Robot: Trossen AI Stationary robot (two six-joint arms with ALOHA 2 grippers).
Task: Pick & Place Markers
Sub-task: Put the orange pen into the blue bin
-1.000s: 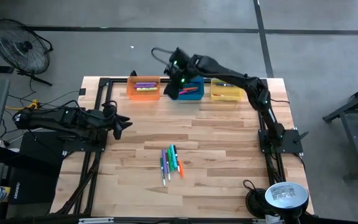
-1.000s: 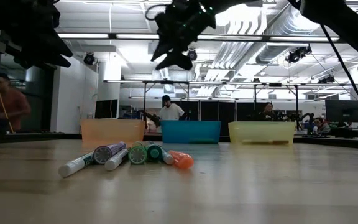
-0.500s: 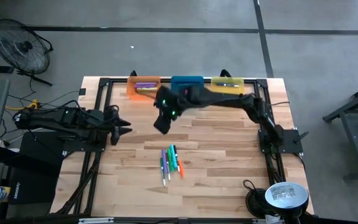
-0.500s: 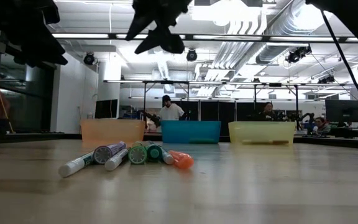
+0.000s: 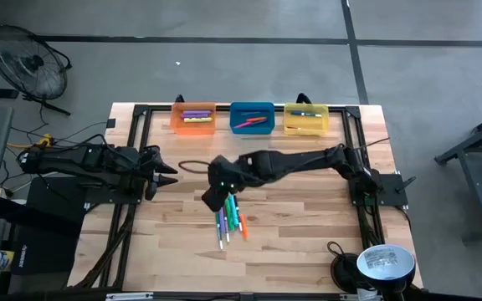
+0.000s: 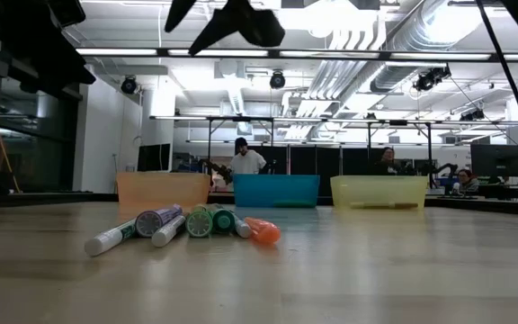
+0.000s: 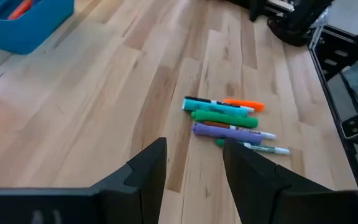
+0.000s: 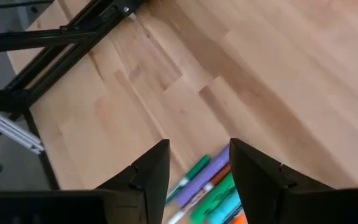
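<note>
**Right arm over the marker pile, nothing gripped yet**

High view: right gripper (image 5: 214, 197) hangs at the bin-side end of the markers (image 5: 230, 219), a small cluster lying loose on the table (image 5: 308, 201). Orange bin (image 5: 193, 118), blue bin (image 5: 252, 118) and yellow bin (image 5: 305, 119) stand in a row at the far edge, well apart from the pile, each with a few markers already inside. Left gripper (image 5: 164, 170) waits off to the pile's left, nearer the bins.

Low view: the markers (image 6: 187, 227) lie side by side, caps toward the camera, an orange one at the pile's right end. The right gripper (image 6: 227, 20) is well above them.

Left wrist view: left fingers (image 7: 143, 171) stand apart, empty; the pile (image 7: 229, 121) is ahead, well clear.

Right wrist view: right fingers (image 8: 151, 169) apart with the pile (image 8: 207, 190) showing between them (a green and a purple marker nearest the tips); bare wood lies beyond.

Judgement for the pick: the sticks touch one another, so go for an outer one. Line the finger gap across its length, descend straight, and close only once both tips straddle that single barrel. A skewed approach would likely roll the neighbours.
</note>
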